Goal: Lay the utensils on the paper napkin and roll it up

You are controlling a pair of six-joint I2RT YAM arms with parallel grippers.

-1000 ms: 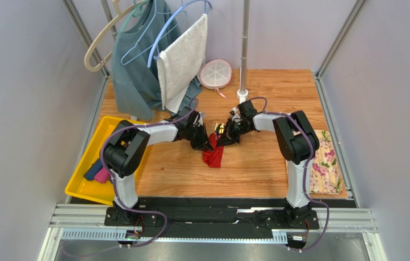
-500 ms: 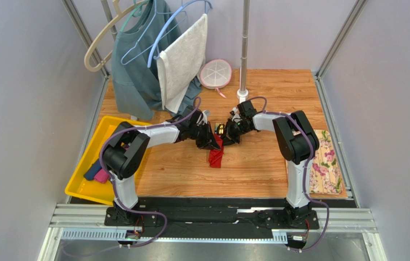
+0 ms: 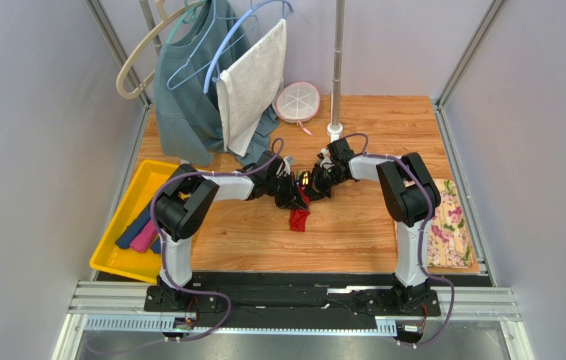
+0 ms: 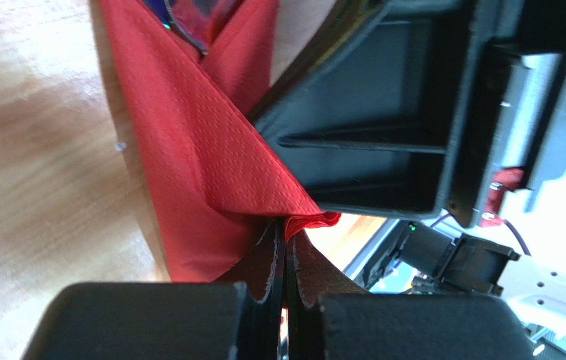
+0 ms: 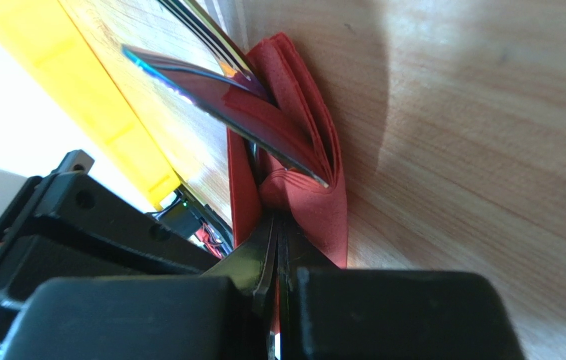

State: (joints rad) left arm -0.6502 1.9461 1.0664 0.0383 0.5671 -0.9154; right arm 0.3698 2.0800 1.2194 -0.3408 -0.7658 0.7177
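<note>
Count: one paper napkin, two utensils showing.
Paper napkin: bunched into a narrow fold, near end on the table, far end held between both grippers.
Left gripper: reached inward, fingers pinched tight on the napkin's edge.
Right gripper: facing it, clamped on the fold.
Utensils: tucked in the folds, ends poking out.

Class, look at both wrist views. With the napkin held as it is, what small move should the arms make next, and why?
Probably let go of the napkin, left gripper first, then right. The left gripper and right gripper are each shut on the paper napkin, which is folded around the utensils but looks loosely bunched, not yet a tight roll.
</note>
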